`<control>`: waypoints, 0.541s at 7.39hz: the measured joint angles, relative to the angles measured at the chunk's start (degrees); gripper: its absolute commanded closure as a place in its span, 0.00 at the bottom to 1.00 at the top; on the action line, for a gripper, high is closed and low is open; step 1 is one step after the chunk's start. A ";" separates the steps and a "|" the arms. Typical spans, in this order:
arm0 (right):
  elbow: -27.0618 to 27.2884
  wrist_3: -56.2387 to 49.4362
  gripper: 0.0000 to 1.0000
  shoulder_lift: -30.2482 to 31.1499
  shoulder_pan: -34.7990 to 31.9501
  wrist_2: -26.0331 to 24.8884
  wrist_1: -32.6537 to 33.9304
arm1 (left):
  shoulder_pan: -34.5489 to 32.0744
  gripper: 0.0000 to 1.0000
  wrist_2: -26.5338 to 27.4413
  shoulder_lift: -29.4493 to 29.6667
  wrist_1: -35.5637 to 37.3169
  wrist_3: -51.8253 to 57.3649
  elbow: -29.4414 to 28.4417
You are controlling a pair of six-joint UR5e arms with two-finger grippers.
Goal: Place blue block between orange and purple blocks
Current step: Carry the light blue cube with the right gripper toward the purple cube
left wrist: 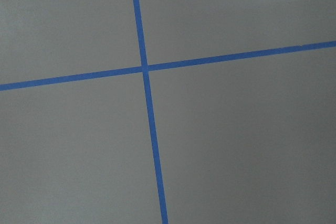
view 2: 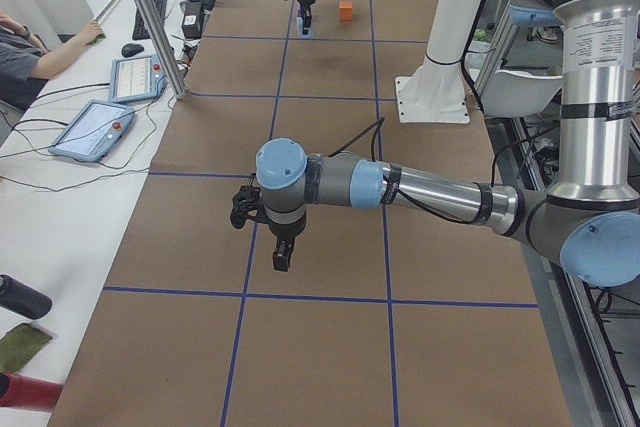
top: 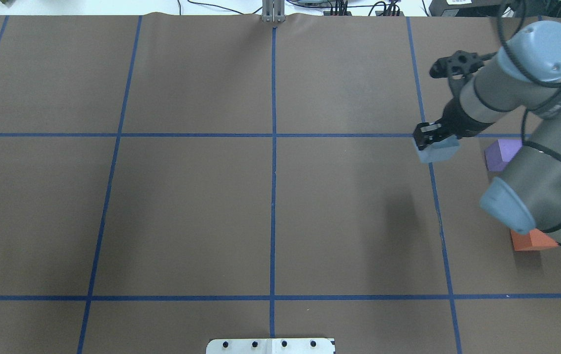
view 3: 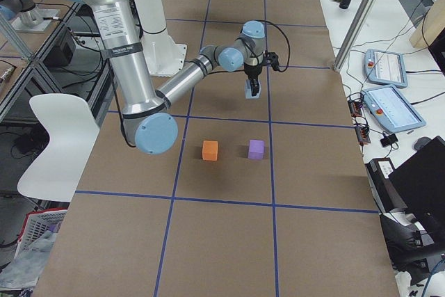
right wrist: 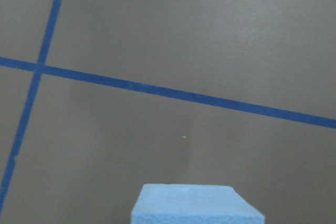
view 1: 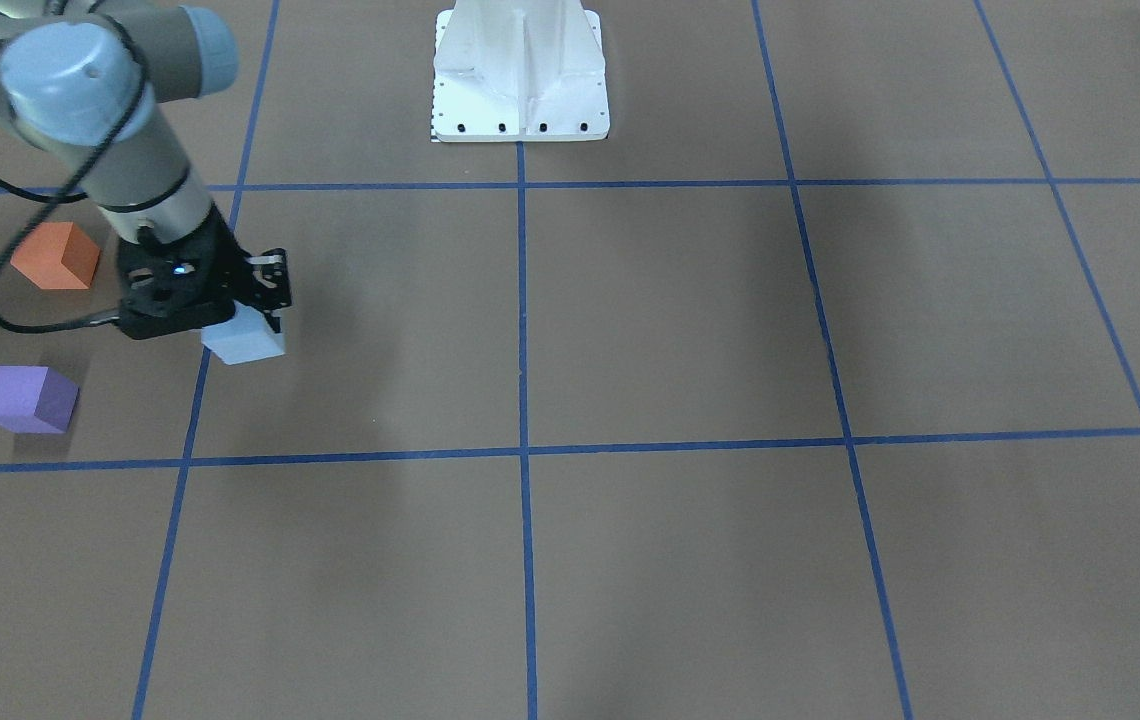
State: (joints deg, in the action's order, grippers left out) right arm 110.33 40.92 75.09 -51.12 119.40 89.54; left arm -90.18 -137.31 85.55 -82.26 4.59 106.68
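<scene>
My right gripper (view 1: 265, 312) is shut on the pale blue block (view 1: 243, 342), holding it high over a blue tape line. The block fills the bottom of the right wrist view (right wrist: 197, 206) and shows in the overhead view (top: 439, 150). The orange block (view 1: 55, 257) and the purple block (view 1: 28, 400) sit apart on the brown table, to the blue block's left in the front-facing view. In the overhead view the arm partly hides the orange block (top: 531, 241) and the purple block (top: 502, 153). My left gripper (view 2: 281, 257) hangs over the table far from the blocks; I cannot tell if it is open or shut.
The white robot base (view 1: 520, 80) stands at the table's middle rear. Blue tape lines (left wrist: 147, 69) grid the brown surface. A metal post (view 3: 361, 12) and tablets (view 3: 393, 106) stand along the far side, next to the operators' bench.
</scene>
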 measured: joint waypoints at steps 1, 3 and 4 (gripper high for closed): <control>0.93 -1.19 0.86 5.34 -3.32 2.04 -1.85 | 0.00 0.00 -0.04 -0.02 0.01 -0.28 0.27; 0.73 -1.29 0.83 16.37 -6.09 3.84 -12.47 | 0.00 0.00 -0.06 -0.02 0.07 -0.51 0.67; -0.13 -1.09 0.83 19.96 -6.32 3.74 -16.78 | 0.01 0.00 -0.06 0.01 0.08 -0.53 0.75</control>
State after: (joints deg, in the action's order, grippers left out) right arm 110.20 39.83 95.05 -57.44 123.14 72.76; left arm -90.16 -137.37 85.57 -82.18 4.05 107.43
